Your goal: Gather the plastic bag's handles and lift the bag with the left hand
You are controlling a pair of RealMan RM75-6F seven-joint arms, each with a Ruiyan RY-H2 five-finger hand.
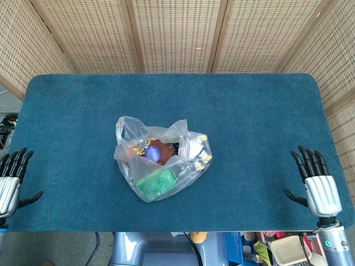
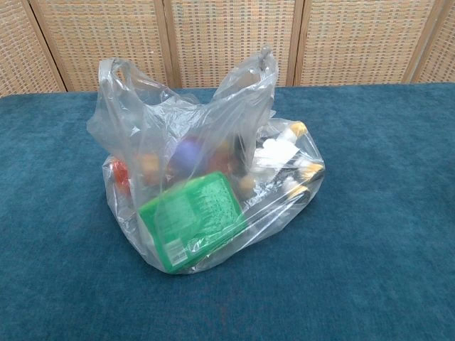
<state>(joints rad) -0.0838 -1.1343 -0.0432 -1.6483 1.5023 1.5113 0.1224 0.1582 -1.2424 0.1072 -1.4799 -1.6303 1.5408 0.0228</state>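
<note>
Left hand (image 1: pixel 10 185): fingers (image 1: pixel 16 160) spread apart, holding nothing; at the near left edge of the tabletop (image 1: pixel 249 127), well apart from the bag.

Right hand (image 1: pixel 318 185): fingers (image 1: pixel 308 162) likewise spread, holding nothing; over the near right edge of the tabletop, well apart from the bag.

Clear plastic bag (image 2: pixel 206 177): resting on the blue tabletop, left of centre. Two handles (image 2: pixel 117 74) stand upright and apart, mouth open. Contents: green packet (image 2: pixel 192 220) pressed against the near wall, purple round item (image 1: pixel 153 153), orange and white items, too blurred to name.

Woven screen (image 1: pixel 177 33): behind the tabletop.
</note>
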